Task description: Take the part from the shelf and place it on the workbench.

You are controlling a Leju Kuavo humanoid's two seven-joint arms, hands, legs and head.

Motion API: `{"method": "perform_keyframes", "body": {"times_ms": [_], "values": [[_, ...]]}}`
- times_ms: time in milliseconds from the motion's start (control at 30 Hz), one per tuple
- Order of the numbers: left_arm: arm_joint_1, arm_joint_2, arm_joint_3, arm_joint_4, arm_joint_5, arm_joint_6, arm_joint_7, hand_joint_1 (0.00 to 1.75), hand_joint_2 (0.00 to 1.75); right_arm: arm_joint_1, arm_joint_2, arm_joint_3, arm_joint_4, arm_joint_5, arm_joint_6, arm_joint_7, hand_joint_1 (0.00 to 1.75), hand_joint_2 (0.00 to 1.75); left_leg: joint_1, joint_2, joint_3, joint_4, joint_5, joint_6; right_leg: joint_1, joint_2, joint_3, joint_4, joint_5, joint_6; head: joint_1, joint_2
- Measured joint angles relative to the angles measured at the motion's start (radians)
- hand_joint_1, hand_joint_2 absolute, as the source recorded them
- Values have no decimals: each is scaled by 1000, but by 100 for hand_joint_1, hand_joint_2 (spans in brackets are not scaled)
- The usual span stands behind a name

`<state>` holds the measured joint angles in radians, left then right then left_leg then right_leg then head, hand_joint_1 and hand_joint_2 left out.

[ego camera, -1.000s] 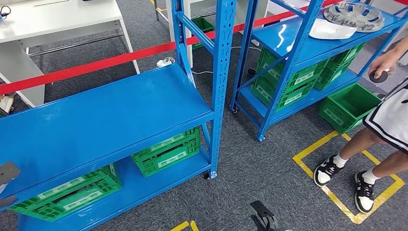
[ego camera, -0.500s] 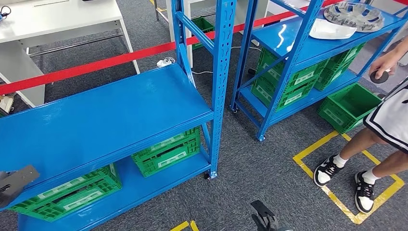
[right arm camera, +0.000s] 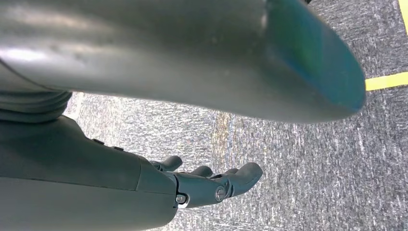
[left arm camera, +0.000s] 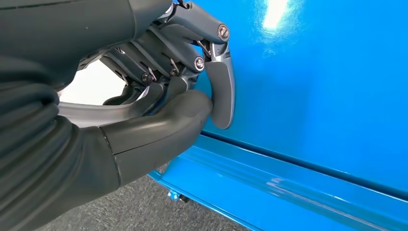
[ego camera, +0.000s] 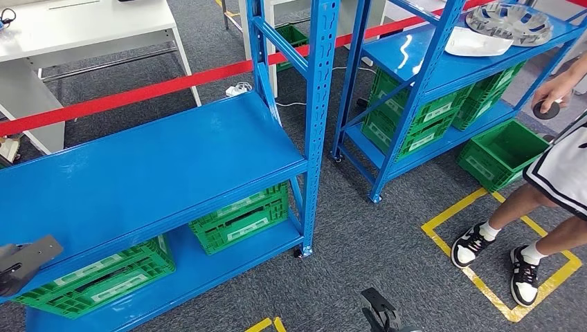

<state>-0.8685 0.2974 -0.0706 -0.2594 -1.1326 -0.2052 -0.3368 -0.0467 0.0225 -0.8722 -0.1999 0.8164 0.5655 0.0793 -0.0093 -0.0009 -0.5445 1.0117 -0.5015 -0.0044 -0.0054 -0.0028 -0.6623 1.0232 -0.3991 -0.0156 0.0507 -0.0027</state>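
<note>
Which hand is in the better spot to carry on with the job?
The left hand. Its fingers curl round a grey curved piece beside the blue shelf; the right hand hangs empty over carpet.

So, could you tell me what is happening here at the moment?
The robot's left hand is at the front edge of the nearer blue metal shelf, with its fingers curled over a dark grey piece. Its right hand hangs open above the grey carpet. A silver spoked round part lies on the farther blue rack, and a person stands near it.
</note>
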Motion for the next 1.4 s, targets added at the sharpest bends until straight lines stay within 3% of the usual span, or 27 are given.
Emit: {"method": "perform_keyframes", "body": {"times_ms": [367,500,633,767,967,1400], "values": [[0,-2,0,0,12,12,-6,175,175,0,0,-2,0,0,0,-5,0,0,0,0,0,0,0,0,0,0,0,0,0,0,0,0],[3,-2,0,0,21,22,-12,0,175,0,0,-2,0,3,0,-8,0,0,0,0,-1,0,0,0,0,0,0,0,0,0,0,0],[13,-2,0,-6,50,67,-41,0,0,0,0,-2,0,6,0,-8,0,0,0,0,-1,0,0,0,0,0,0,0,0,0,0,0],[19,-2,1,-14,88,143,-75,0,0,0,0,-3,0,9,0,-9,0,0,0,0,-1,0,0,0,0,0,0,0,0,0,0,0],[14,19,1,-17,83,172,-47,0,0,0,-1,-3,0,15,0,-9,0,0,0,0,0,0,0,0,0,0,-1,0,0,0,0,0],[4,54,1,-20,88,163,-59,0,0,2,-1,-4,0,19,0,-10,0,0,0,0,-1,0,0,0,0,0,-1,0,0,0,0,0]]}}
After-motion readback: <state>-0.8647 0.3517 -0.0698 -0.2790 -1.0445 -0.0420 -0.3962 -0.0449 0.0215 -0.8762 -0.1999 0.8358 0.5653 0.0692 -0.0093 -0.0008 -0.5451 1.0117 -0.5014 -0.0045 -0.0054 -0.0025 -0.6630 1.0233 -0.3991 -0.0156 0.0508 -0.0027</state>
